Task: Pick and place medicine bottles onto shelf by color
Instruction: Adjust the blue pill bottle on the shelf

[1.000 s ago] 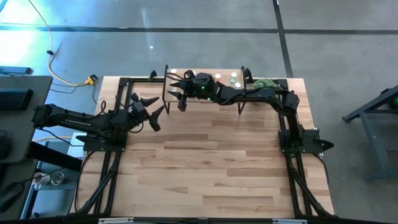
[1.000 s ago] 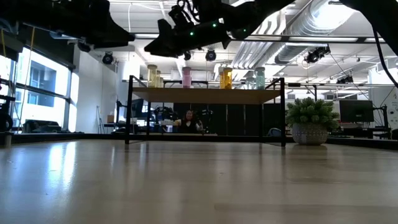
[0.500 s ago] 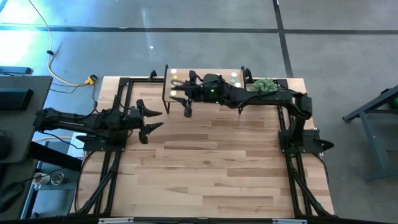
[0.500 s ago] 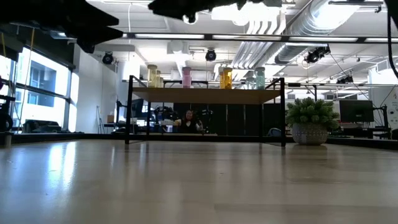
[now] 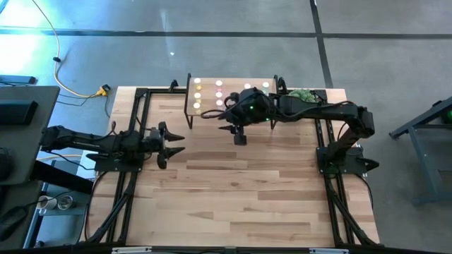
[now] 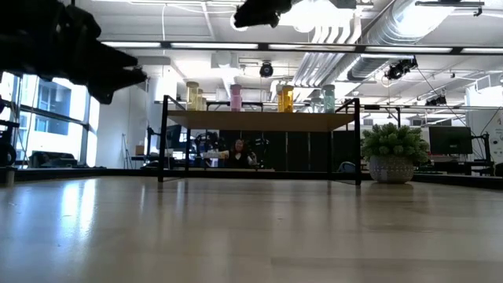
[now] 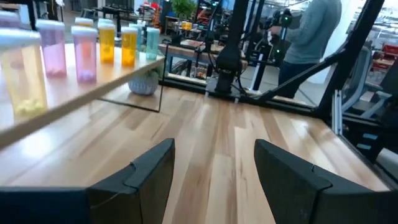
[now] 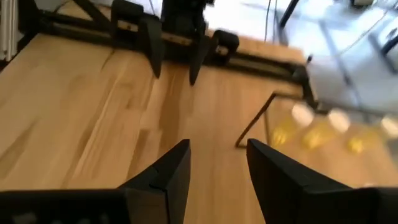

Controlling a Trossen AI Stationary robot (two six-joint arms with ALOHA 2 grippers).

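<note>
Item: small white-capped yellow/pink/orange/green medicine bottles [image 5: 208,94], all on low light-wood shelf w/ black legs [image 6: 259,121]. My right hand [image 5: 239,134] above table by shelf, open, empty. Left hand [image 5: 169,143] open, empty, parked left. Judge: sorting done; next, retract.

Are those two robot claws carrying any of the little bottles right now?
No. The left gripper and the right gripper both stand open with nothing between their fingers; the bottles stand on the shelf.
</note>
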